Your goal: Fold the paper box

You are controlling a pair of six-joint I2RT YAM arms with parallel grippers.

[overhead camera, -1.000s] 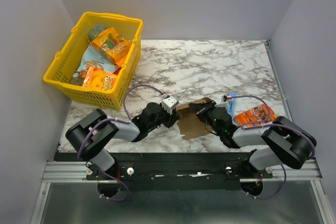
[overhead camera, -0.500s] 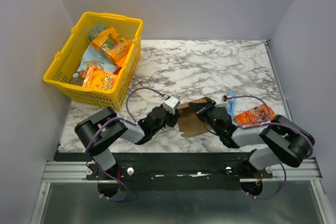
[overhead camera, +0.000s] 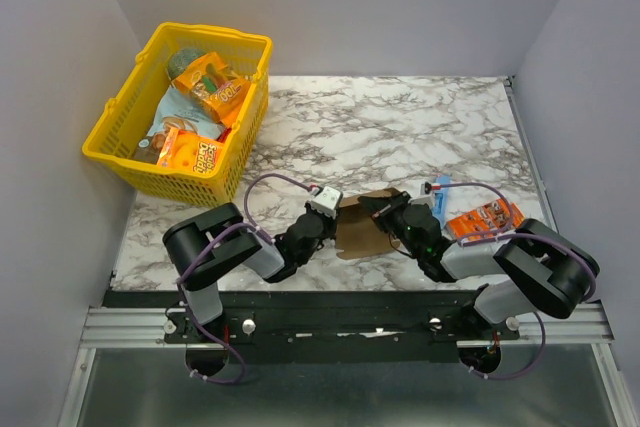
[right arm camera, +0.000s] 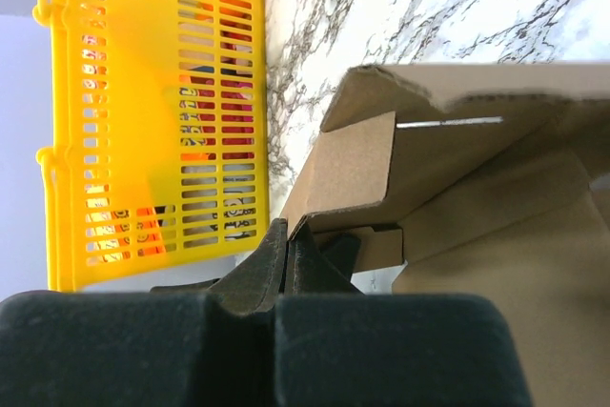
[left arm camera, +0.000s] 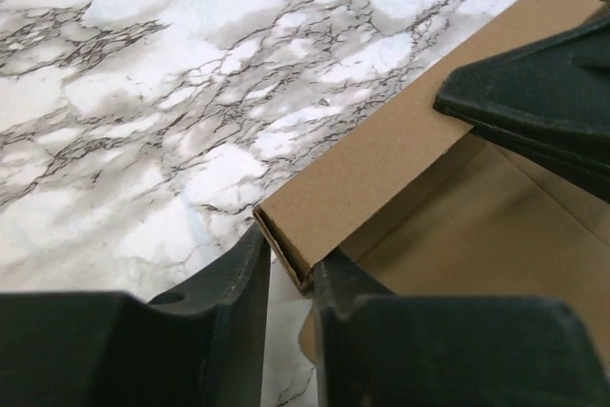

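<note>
The paper box (overhead camera: 362, 232) is a brown cardboard cut-out, partly folded, lying at the table's near edge between my two arms. My left gripper (overhead camera: 328, 215) reaches it from the left. In the left wrist view a doubled-over flap edge of the paper box (left arm camera: 381, 169) sits between the left gripper's (left arm camera: 289, 256) jaws, touching both fingers. My right gripper (overhead camera: 385, 213) comes from the right. In the right wrist view the right gripper (right arm camera: 289, 235) is shut on a thin raised flap of the paper box (right arm camera: 496, 140). Its dark fingers (left arm camera: 534, 102) show in the left wrist view.
A yellow basket (overhead camera: 118, 132) full of snack packets stands at the back left and shows in the right wrist view as the yellow basket (right arm camera: 143, 92). An orange snack packet (overhead camera: 485, 219) and a slim blue packet (overhead camera: 442, 199) lie just right of the box.
My left arm has swung further in toward the box and its jaws have narrowed onto the flap edge. The box's left side has shifted slightly. The right gripper has held still.
</note>
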